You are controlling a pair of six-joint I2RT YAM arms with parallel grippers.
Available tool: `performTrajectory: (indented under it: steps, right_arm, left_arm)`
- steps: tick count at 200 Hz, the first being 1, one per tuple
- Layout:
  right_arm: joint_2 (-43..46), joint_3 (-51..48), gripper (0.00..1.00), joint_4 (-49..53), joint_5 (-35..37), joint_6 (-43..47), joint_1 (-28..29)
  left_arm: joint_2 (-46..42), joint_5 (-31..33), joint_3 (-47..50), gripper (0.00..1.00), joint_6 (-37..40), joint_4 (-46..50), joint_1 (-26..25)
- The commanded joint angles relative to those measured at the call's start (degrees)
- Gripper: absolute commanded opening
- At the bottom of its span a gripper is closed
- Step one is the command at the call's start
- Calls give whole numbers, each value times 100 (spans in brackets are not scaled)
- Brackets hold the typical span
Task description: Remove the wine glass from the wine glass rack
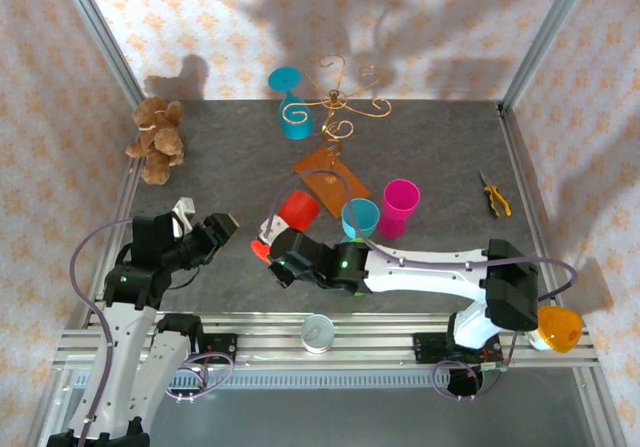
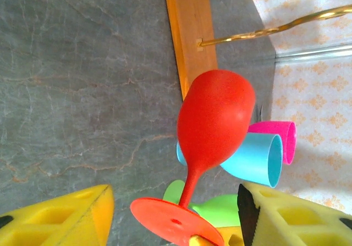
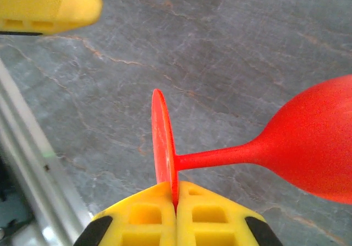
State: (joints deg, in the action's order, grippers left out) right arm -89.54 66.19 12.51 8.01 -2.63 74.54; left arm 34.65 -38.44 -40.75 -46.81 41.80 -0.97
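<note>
Pinching the seemingly light, slick wine glass (image 3: 313, 147) by its foot edge, the right gripper (image 3: 176, 199) is clamping shut; the left gripper (image 1: 222, 229) is gaping empty.

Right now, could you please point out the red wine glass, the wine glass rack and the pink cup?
red wine glass (image 2: 217, 119): left wrist view, bowl.
wine glass rack (image 1: 328, 164): top view, wooden base.
pink cup (image 1: 395, 219): top view, side.

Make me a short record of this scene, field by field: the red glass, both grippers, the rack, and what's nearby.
red wine glass: off the rack, tipped sideways
right gripper: shut on its foot
left gripper: open, empty
wine glass rack: blue wine glass at its left side
nearby: teal cup, pink cup
</note>
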Motion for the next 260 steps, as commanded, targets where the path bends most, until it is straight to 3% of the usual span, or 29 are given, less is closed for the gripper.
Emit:
performTrajectory:
  steps: [1,40,99,260]
  right_arm:
    - [-46,-192,0,-858,1147,569,175]
    - [-252,-367,0,-1532,2064,1063,459]
    - [-578,-404,0,-2087,2589,1592,604]
    - [-1058,-82,0,-2895,2661,2206,641]
  left_arm:
    - [57,-383,102,63,-15,3,45]
    - [156,-785,295,62,-172,-312,45]
    - [302,-1156,472,62,-539,-989,45]
    - [538,-1255,806,48,-786,-1715,35]
